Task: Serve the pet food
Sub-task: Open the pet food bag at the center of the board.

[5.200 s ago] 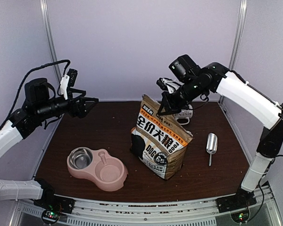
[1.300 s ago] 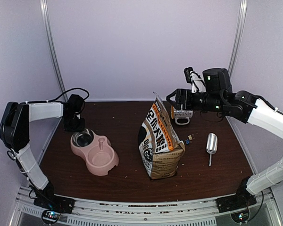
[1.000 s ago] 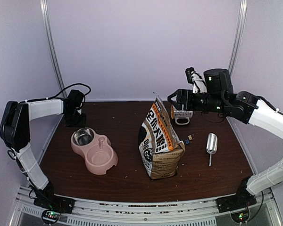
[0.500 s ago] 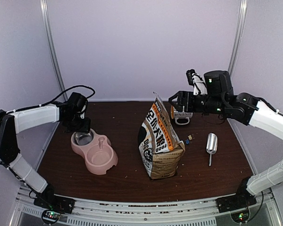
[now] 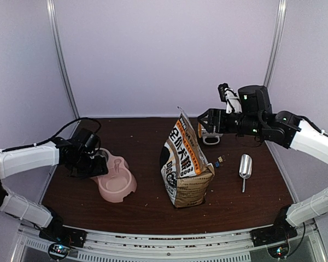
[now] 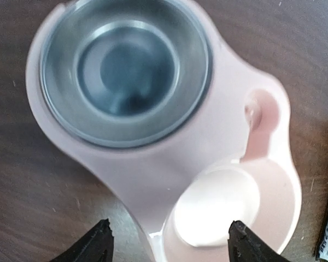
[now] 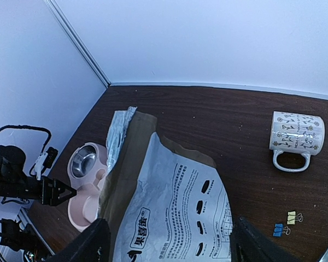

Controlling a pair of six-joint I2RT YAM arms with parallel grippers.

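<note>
No pet food shows; the kraft-brown dog-food bag (image 5: pixel 185 164) stands mid-table, its top torn wide with silver lining showing (image 7: pixel 120 131). The pink double bowl (image 5: pixel 120 186) lies left of it, both its steel cup (image 6: pixel 126 71) and its pink cup (image 6: pixel 218 210) bare. My left gripper (image 5: pixel 98 168) hovers low over the bowl's left end, open (image 6: pixel 170 244), fingertips apart on either side of the pink rim, holding nothing. My right gripper (image 5: pixel 204 123) hangs open above and behind the bag (image 7: pixel 169 202), and it too holds nothing (image 7: pixel 172 240).
A silver metal scoop (image 5: pixel 245 165) lies right of the bag. A patterned white mug (image 5: pixel 210 134) lies on its side at the back (image 7: pixel 295 132). Small binder clips (image 5: pixel 218 160) sit between bag and scoop. Walls close the back and both sides.
My left arm has swung forward from the back-left corner and now covers the bowl's steel cup in the top view; its jaws have narrowed slightly. The right arm has shifted and opened its jaws.
</note>
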